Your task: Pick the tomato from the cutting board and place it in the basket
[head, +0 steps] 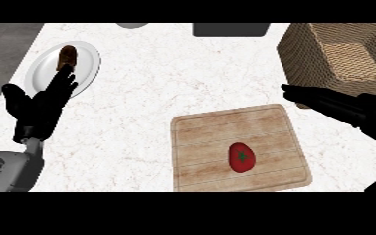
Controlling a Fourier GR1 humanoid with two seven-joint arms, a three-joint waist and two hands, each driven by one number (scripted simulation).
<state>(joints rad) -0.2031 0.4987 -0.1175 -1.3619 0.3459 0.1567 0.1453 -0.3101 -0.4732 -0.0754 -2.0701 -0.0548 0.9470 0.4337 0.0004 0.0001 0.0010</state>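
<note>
A red tomato (241, 157) with a green stem mark lies on the wooden cutting board (213, 134), toward its near right part. The woven basket (305, 50) stands at the back right of the counter. My right hand (334, 104) reaches in from the right edge, fingers straight and pointing left, above the board's far right corner and in front of the basket; it holds nothing. My left hand (40, 104) rests open at the left edge, fingers up.
A white plate (86, 67) with a brown food item (67, 56) sits at the back left, partly behind my left hand. A dark rectangular object (231, 28) and a grey round rim (133, 25) lie along the counter's far edge.
</note>
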